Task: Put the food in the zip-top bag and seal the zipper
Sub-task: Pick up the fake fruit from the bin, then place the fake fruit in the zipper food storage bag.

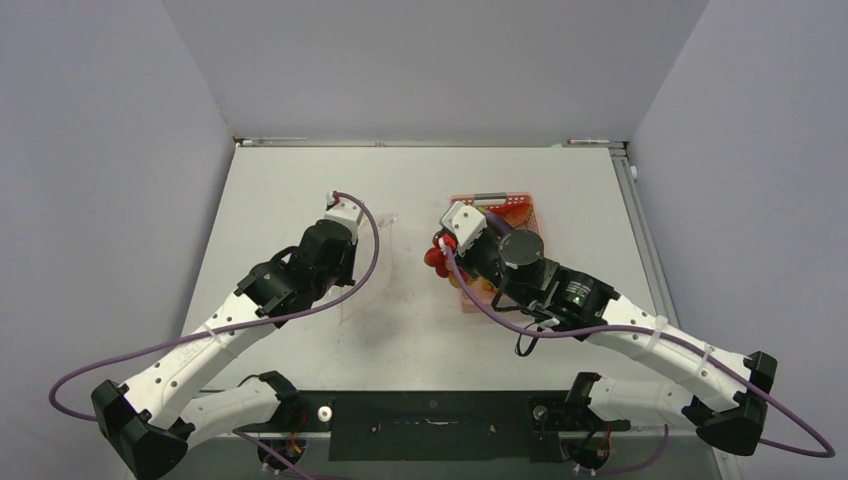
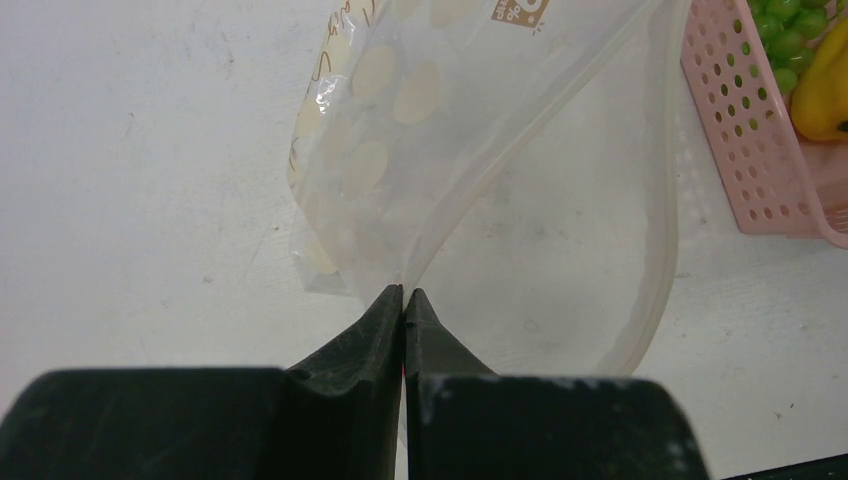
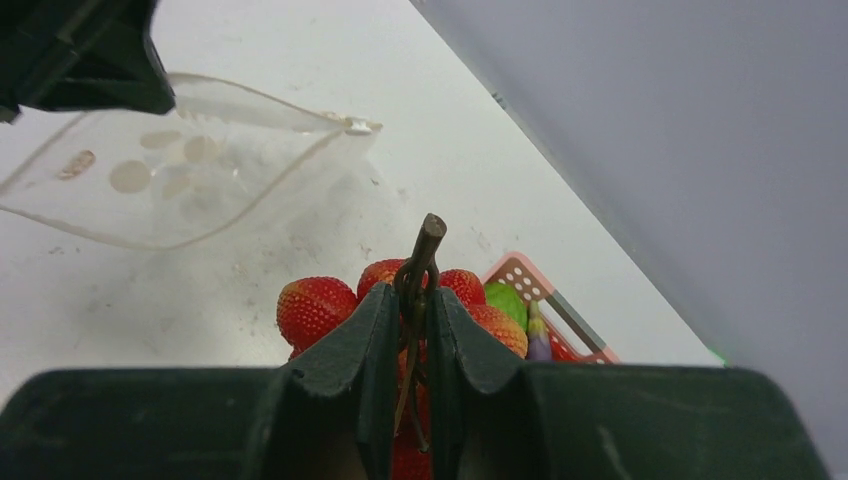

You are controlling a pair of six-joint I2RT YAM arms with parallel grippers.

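Observation:
The clear zip-top bag with white polka dots hangs from my left gripper over the white table, mouth gaping open. Its zipper curves along the right mouth edge. My left gripper is shut on the bag's near mouth edge; it also shows in the top view. My right gripper is shut on the brown stem of a bunch of red strawberries and holds it just left of the pink basket, with the bag ahead on the left. Green grapes and a yellow pepper lie in the basket.
The pink perforated basket stands right of the bag, its corner behind the strawberries. A green round fruit and a purple eggplant lie in it. Grey walls enclose the table on three sides.

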